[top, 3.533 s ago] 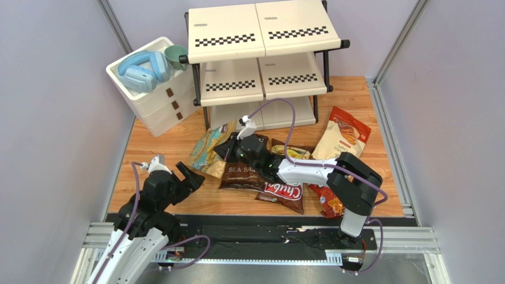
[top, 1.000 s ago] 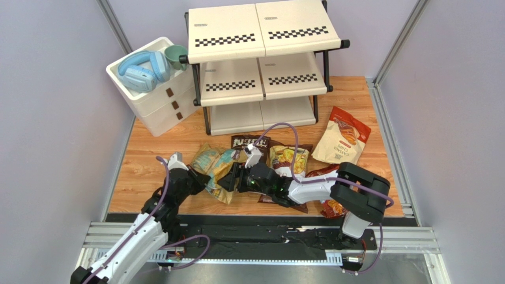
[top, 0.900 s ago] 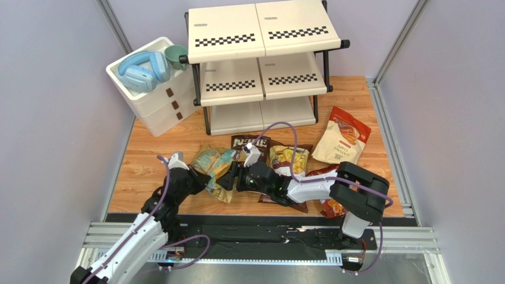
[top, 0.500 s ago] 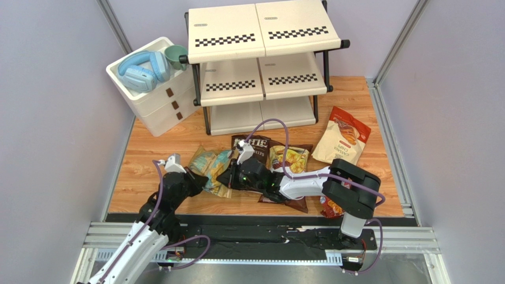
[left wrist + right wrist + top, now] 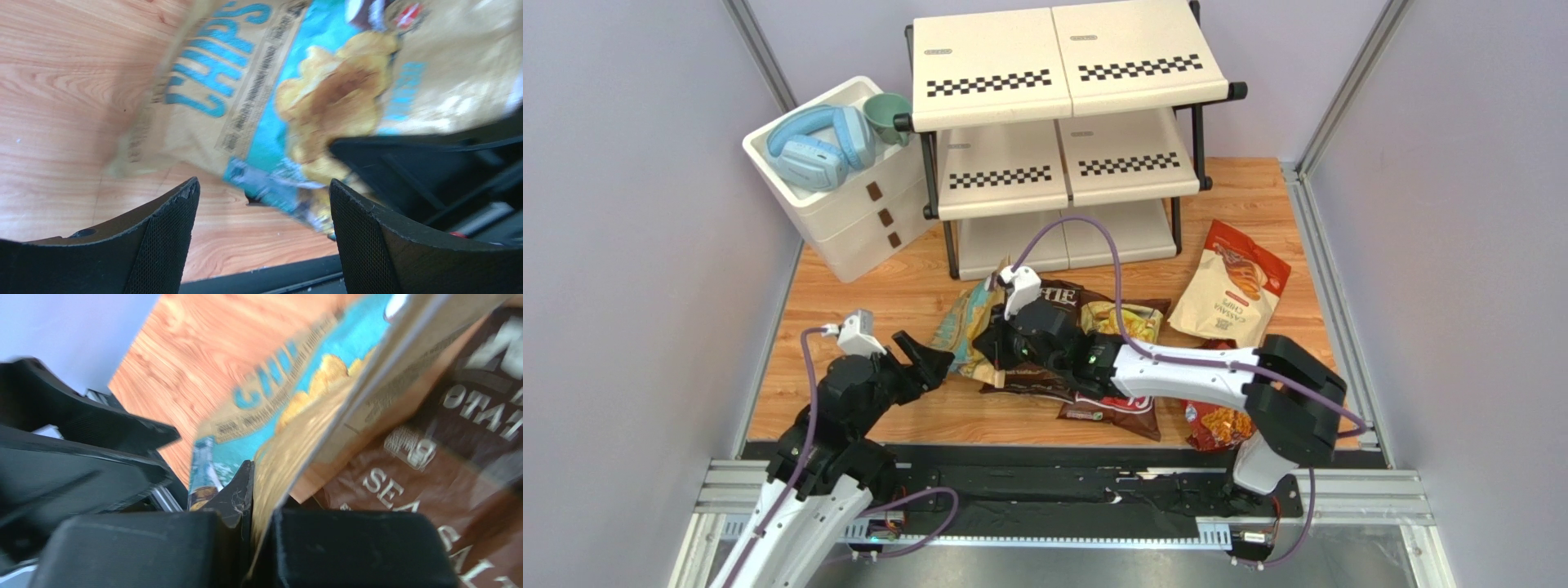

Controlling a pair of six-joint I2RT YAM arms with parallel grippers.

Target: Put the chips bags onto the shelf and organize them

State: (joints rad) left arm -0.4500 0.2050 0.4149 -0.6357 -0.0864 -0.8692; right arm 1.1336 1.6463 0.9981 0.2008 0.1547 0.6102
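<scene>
Our right tool (image 5: 255, 496) clamped just an edge of the tan-and-teal bag (image 5: 270, 392), held ahead of our left tool (image 5: 261, 205), jaws spread; we feared it slipping before the shelf (image 5: 1001, 159) beyond.

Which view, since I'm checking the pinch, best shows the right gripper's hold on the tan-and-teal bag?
Right wrist: the tan-and-teal bag sits clamped in the right gripper. Left wrist shows its blurred printed face beyond the open left gripper. Top external shows it small, half hidden by the gripper.
</scene>
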